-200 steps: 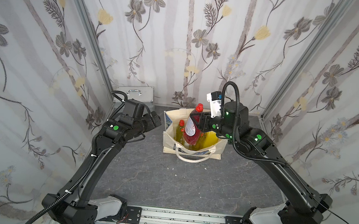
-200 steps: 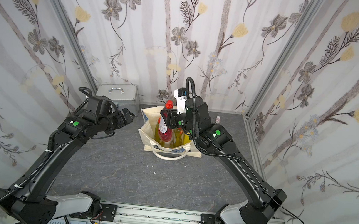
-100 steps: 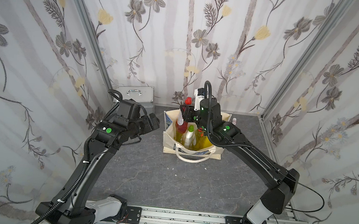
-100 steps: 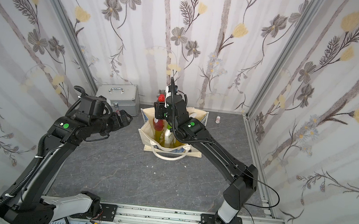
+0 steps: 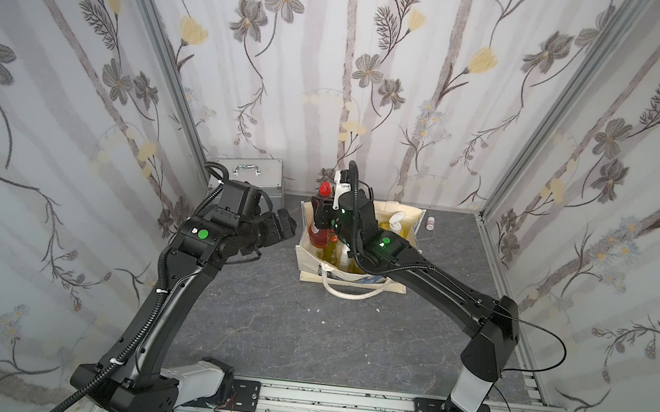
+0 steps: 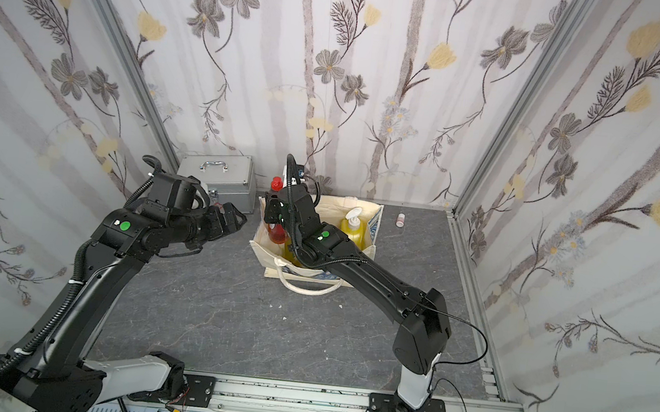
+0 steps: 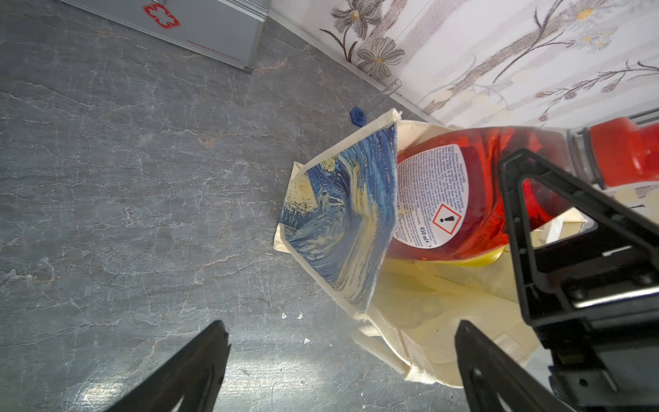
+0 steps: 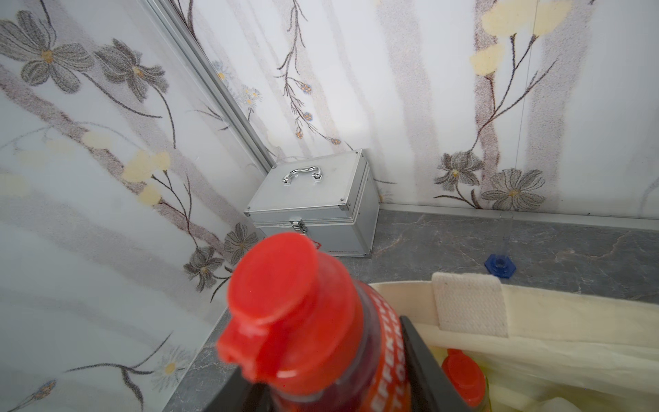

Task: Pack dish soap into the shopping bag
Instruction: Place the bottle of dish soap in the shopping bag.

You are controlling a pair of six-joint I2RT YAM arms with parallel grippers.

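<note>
At the far left, the silver case (image 5: 248,171) is sitting in the back corner of the grey bench (image 5: 265,325), against the floral walls. Just in front of it, the left end effector (image 5: 282,227) is hovering above the bench beside the shopping bag (image 5: 314,264). Its jaws are spread wide and gripping nothing. In the left wrist view its two dark fingers (image 7: 199,367) are framing bare bench and the bag's blue-and-yellow printed side.

The bag is standing open near the back wall in both top views, with one cream loop handle lying on the bench in front. At its left end, the right end effector (image 5: 321,214) is clamping the red bottle (image 5: 317,235) by its upper body, below the red cap. The bottle's lower part is sitting inside the bag while its neck and cap are rising above the rim. The right wrist view is showing a second red cap (image 8: 463,374) deeper inside the bag.

Toward the bag's right end, the yellow pump bottle (image 6: 353,224) is standing inside with its white pump showing. Behind the bag, a blue hexagonal piece (image 8: 500,265) is lying by the wall. Right of the bag, a small white container (image 5: 430,224) is resting on the bench, apart from everything else.
</note>
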